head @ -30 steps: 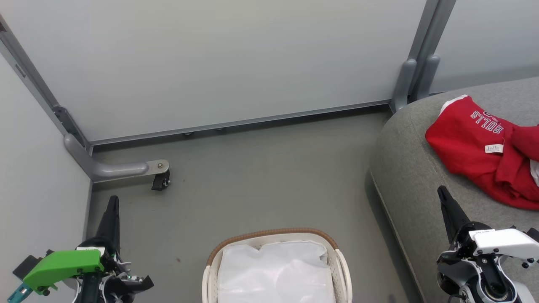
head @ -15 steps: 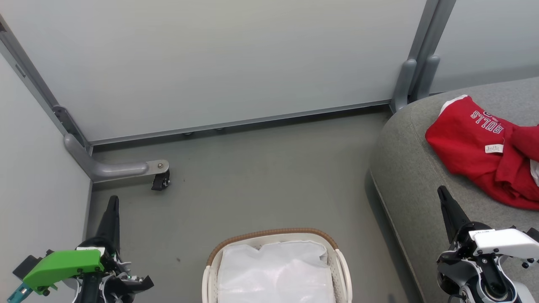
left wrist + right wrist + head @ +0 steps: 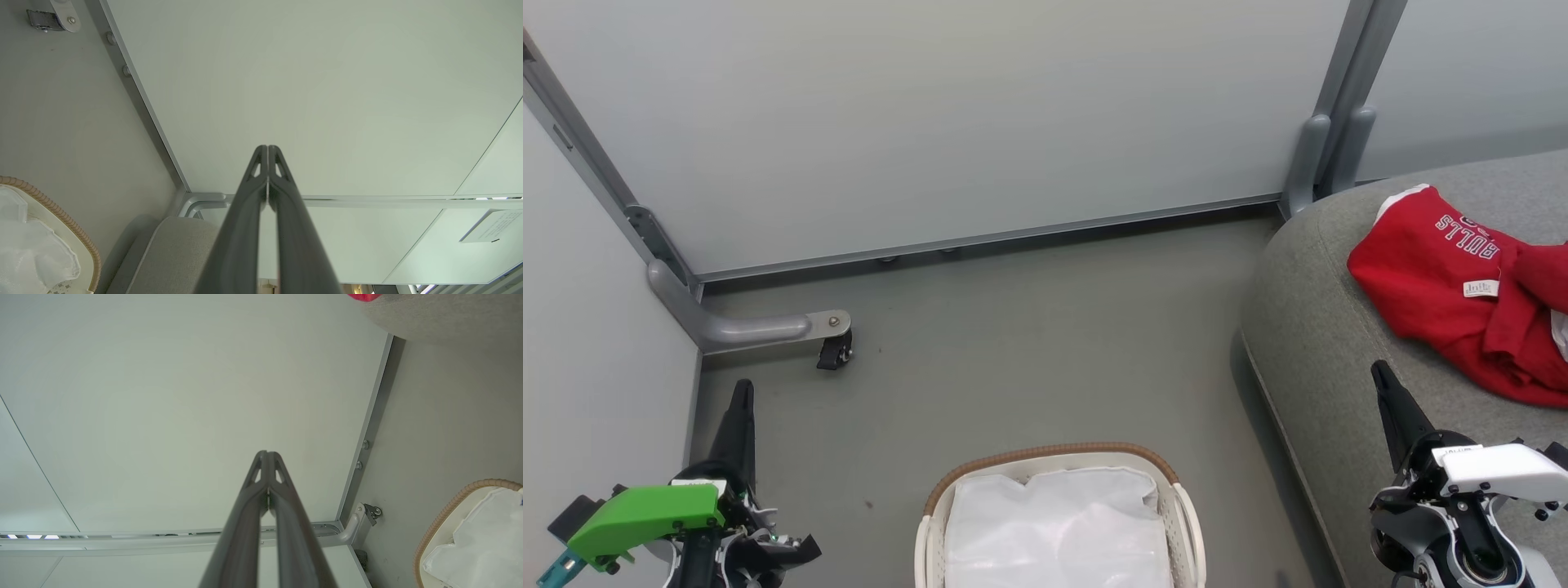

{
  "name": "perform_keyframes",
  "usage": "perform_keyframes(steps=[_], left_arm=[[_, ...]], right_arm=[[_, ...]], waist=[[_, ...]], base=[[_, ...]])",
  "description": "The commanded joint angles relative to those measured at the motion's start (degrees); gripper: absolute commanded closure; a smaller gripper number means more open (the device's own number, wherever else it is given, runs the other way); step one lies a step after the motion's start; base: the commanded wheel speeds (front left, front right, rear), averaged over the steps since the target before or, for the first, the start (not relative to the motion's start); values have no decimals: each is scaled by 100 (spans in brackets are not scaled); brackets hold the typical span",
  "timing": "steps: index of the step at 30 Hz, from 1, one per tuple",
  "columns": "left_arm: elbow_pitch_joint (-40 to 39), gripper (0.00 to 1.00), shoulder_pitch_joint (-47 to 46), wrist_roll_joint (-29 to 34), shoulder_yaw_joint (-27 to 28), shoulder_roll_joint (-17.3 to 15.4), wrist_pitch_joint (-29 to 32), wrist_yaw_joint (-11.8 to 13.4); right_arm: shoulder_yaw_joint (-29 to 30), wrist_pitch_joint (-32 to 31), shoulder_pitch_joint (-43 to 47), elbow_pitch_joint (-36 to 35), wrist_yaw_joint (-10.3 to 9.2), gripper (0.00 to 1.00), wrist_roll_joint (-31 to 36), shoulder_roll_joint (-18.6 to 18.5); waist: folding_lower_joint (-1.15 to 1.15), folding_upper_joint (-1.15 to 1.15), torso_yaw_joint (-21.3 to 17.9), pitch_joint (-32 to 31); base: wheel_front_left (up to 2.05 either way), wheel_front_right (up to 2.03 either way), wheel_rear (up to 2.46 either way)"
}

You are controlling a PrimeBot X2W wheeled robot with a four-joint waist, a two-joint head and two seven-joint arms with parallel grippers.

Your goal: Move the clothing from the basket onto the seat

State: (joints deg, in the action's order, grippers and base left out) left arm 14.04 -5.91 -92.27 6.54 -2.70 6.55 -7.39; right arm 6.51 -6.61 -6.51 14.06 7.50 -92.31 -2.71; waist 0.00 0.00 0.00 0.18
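Red clothing [image 3: 1462, 290] with white "BULLS" lettering lies crumpled on the grey seat [image 3: 1331, 343] at the right; a red scrap [image 3: 364, 296] of it shows in the right wrist view. The basket [image 3: 1054, 454], white with a brown woven rim, stands on the floor at bottom centre and shows white fabric [image 3: 1054, 531] inside. My left gripper [image 3: 741, 388] is shut and holds nothing, at the lower left, left of the basket. My right gripper [image 3: 1380, 371] is shut and holds nothing, over the seat's near part. Both wrist views show shut fingers [image 3: 267, 149] [image 3: 266, 454] against a pale wall.
Pale wall panels [image 3: 972, 106] close off the back and left. A grey bracket with a caster wheel [image 3: 833, 353] juts from the left corner onto the grey floor [image 3: 1029, 335]. A grey post [image 3: 1327, 147] stands beside the seat's far corner.
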Motion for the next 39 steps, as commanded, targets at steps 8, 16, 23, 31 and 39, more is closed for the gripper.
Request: perform_keyframes(steps=[8,16,23,31,39], left_arm=[[-9,100,-62,-25,9,-33,18,-18],[-9,100,-62,-26,9,-33,18,-18],[-9,100,-62,-26,8,-33,18,-18],[-10,100,-62,-26,8,-33,17,-18],[-10,100,-62,-25,8,-34,17,-18]], right_arm=[[12,-9,59,-20,-2,100,-19,-32],[12,-8,60,-20,-2,100,-20,-32],[12,-8,60,-20,-2,100,-20,-32],[12,-8,60,-20,-2,100,-20,-32],[12,-8,60,-19,-2,100,-20,-32]], waist=[[0,0,0,0],[0,0,0,0],[0,0,0,0],[0,0,0,0],[0,0,0,0]], base=[[0,0,0],[0,0,0],[0,0,0],[0,0,0],[0,0,0]])
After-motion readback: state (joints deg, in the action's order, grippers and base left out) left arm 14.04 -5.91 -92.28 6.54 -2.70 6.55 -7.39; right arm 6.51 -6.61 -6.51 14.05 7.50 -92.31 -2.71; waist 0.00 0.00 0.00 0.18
